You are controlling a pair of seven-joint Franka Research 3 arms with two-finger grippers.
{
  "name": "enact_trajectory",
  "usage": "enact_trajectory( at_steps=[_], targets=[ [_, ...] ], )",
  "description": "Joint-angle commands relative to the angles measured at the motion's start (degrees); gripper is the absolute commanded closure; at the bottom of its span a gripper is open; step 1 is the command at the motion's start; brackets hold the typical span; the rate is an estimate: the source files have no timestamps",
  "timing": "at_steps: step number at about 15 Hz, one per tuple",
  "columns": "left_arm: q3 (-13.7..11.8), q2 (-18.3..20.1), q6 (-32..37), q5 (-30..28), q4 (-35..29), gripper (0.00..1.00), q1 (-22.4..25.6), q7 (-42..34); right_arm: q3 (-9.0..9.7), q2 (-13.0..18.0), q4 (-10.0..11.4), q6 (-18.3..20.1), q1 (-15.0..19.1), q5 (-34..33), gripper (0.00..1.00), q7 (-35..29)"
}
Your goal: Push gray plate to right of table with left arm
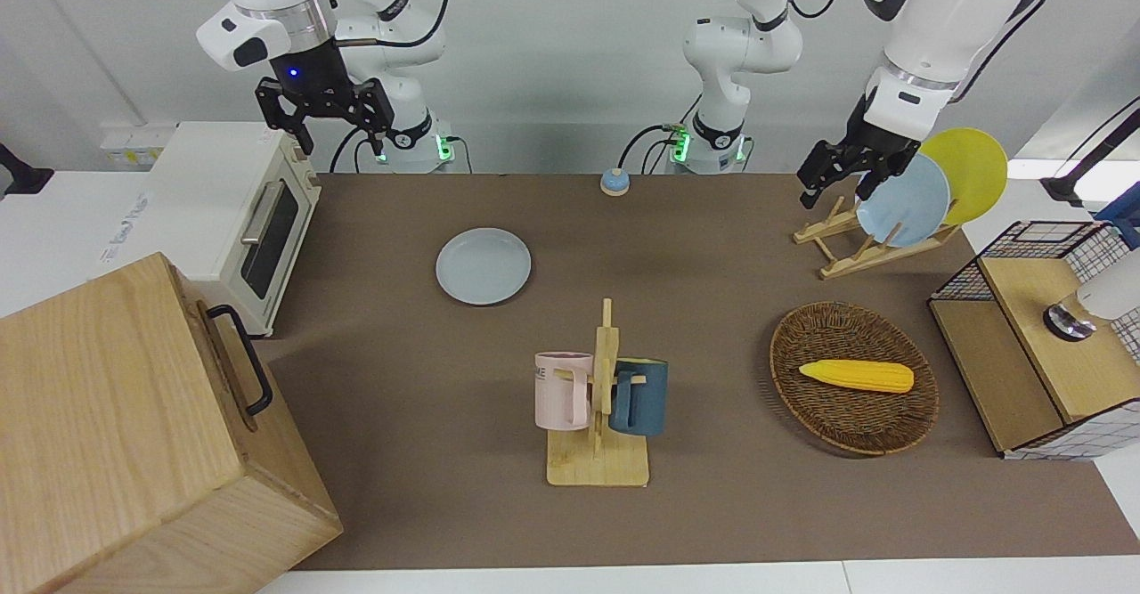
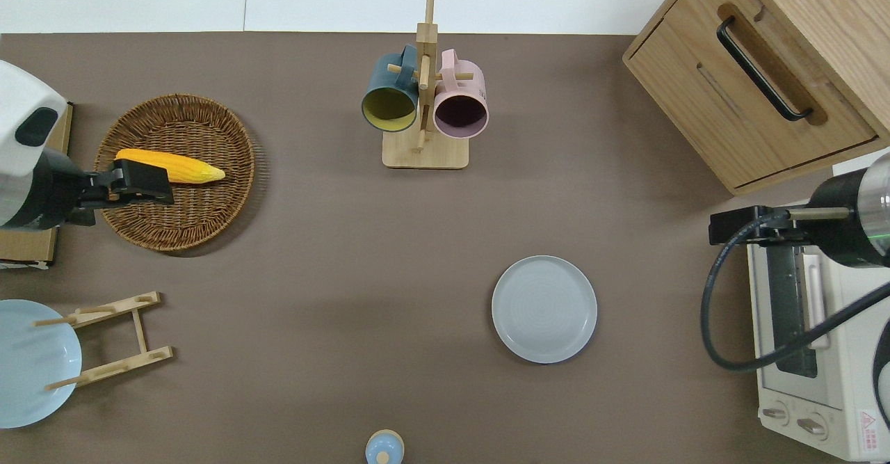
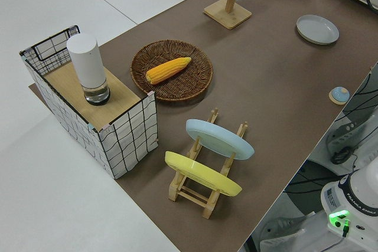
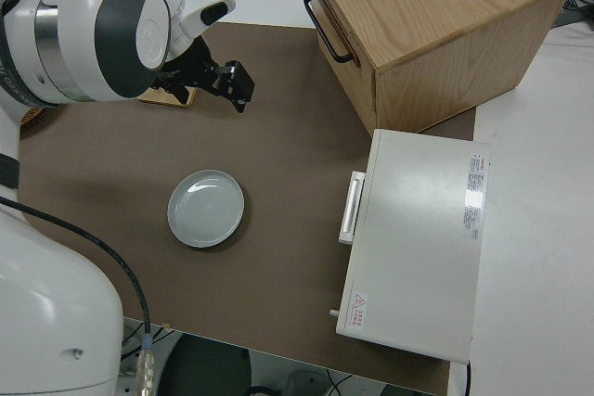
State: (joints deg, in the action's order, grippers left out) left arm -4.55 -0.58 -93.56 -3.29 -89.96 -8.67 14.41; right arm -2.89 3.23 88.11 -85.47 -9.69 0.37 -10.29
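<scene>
Hovering over the round woven wicker basket point(image 2: 174, 172) that holds a yellow corn cob point(image 2: 170, 165), the left arm's black two-finger gripper point(image 2: 135, 183) carries nothing; its fingers are fully open. The right arm is parked. The round pale gray plate point(image 2: 544, 309) lies flat on the brown table point(image 2: 334, 297), well apart from that basket, toward the right arm's end. Likely rigid, light and smooth-sliding, it suits a push against the low rim.

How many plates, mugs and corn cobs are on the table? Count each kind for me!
Plates: 3, the gray plate, the sky-blue plate and the yellow plate.
Mugs: 2, the pink mug and the dark blue mug.
Corn cobs: 1, the corn.
Total: 6.
</scene>
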Motion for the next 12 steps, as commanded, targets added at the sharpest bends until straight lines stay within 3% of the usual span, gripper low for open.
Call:
enact_trajectory(
  at_steps=[1,12],
  targets=[
    [1.48,-0.04,2.76,2.06,1.45,0.01,1.38,-1.66,-0.27,-0.32,-0.57,0.65,-0.33,-0.02,0.005,0.10],
    [2.00,0.49,3.56,2.67,1.54,0.01,1.82,-1.66,-0.27,-0.32,-0.57,0.65,-0.33,-0.02,0.005,0.10]
  ],
)
